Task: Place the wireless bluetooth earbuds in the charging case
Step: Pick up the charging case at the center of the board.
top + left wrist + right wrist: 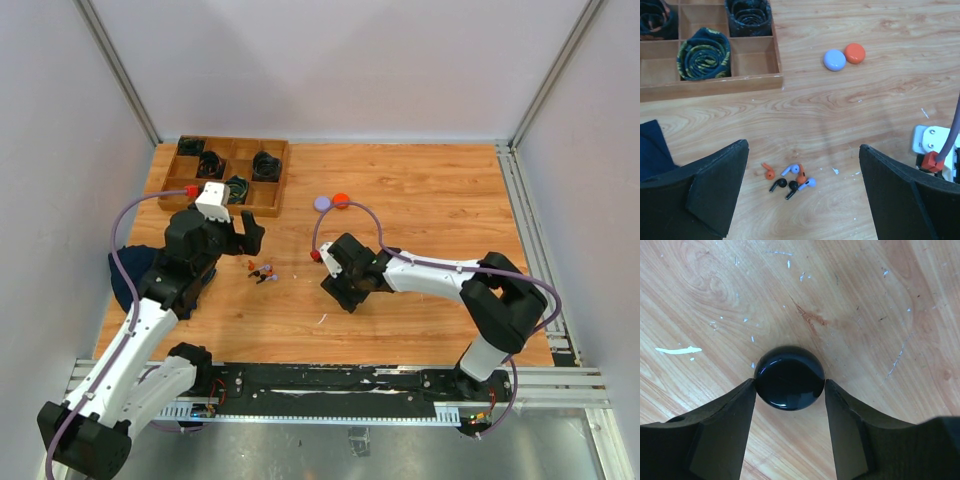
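We find the left gripper [803, 150] spread wide above the earbuds [790, 181], which lie clustered on the table [880, 60]. The right gripper [790, 390] pinches the black charging case [789, 374], one finger against each side, low over the wood.

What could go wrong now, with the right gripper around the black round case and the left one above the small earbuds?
1. The right gripper pinches the black round case only at its curved sides, near the fingertips. The glossy case may slip out when lifted.
2. The earbuds lie bunched together, some touching. The wide-open left gripper above them may catch several at once or scatter them.
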Action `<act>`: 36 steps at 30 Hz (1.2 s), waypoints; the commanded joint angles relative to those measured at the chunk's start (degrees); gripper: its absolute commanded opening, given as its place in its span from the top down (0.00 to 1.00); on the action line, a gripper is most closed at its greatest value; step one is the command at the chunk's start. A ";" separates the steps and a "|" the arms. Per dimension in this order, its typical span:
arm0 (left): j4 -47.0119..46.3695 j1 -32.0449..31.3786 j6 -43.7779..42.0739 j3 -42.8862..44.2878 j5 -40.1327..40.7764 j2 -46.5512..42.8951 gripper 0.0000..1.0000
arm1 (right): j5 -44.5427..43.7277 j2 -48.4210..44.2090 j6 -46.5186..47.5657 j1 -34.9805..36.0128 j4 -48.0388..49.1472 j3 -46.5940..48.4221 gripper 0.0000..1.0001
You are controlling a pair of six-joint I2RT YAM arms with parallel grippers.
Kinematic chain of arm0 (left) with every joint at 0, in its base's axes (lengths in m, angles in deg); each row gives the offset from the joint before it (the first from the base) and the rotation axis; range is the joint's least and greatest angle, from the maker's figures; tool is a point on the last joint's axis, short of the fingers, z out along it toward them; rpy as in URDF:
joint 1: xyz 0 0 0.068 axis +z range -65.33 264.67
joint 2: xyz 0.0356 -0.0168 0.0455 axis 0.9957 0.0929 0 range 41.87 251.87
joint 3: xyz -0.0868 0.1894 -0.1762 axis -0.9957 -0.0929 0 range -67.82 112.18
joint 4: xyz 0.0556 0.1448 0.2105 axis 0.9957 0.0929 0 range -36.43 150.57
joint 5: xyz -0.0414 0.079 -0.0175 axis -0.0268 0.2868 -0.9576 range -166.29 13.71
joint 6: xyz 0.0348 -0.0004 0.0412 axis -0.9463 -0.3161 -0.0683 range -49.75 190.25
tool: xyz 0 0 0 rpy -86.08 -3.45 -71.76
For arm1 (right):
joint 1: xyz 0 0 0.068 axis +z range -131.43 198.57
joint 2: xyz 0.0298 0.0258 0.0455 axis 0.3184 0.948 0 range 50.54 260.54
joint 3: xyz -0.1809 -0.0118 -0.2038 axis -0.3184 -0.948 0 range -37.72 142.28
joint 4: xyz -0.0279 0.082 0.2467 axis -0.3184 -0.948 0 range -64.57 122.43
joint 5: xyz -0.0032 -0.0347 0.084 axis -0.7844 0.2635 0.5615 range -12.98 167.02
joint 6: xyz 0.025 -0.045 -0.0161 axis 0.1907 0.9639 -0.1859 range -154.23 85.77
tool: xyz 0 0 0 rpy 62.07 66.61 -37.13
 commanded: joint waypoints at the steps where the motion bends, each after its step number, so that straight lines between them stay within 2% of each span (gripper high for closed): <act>1: -1.13 0.52 2.76 0.77 -4.46 0.58 0.02 | -0.35 -0.25 0.47 0.54 1.27 -0.18 0.43; 13: -0.79 0.54 18.08 -3.03 -18.70 0.26 0.03 | -1.51 -8.27 -0.72 0.62 6.57 -5.20 0.56; 21: -9.84 -0.13 26.28 -8.87 -30.97 0.93 0.05 | -2.11 -18.25 2.42 1.11 14.13 -9.23 0.59; 29: -16.19 -6.53 29.02 -9.63 -32.02 3.23 0.07 | -1.88 -27.12 8.64 1.65 23.27 -12.19 0.59; 36: -22.19 -12.62 30.46 -9.45 -29.81 5.96 0.11 | 1.29 -32.09 12.62 1.79 31.22 -14.88 0.59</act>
